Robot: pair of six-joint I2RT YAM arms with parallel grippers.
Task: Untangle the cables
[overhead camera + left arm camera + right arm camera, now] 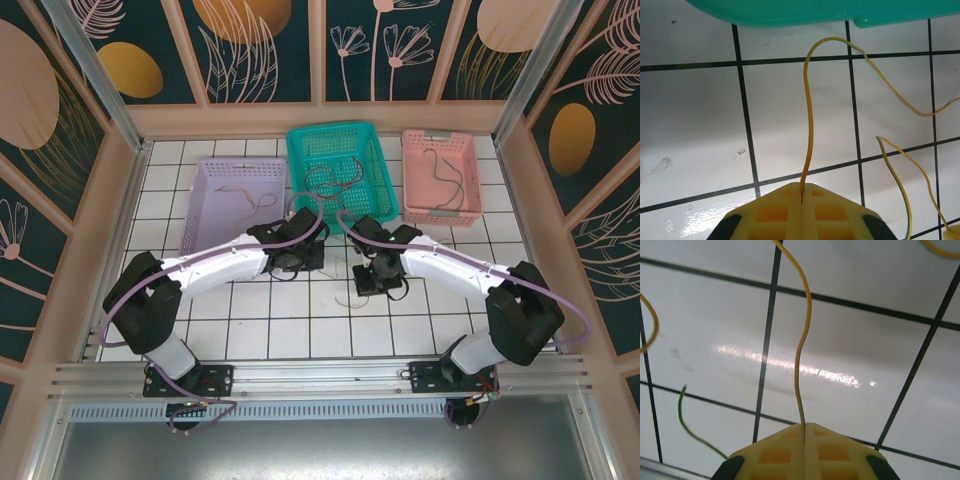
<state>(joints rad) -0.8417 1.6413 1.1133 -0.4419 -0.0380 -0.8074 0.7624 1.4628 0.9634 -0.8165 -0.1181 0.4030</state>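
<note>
Pinched between the closed fingers of left gripper [802,189] and right gripper [804,426]: thin yellow cable [809,115], slack and wavy over white tiled table [690,125], green cable [682,416] nearby.

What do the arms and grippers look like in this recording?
Both the left arm and right arm have white links with bulky black joints, and a lilac cable loops along each. The left gripper and right gripper have yellow fingers moulded with square recesses, black at their outer edges.
</note>
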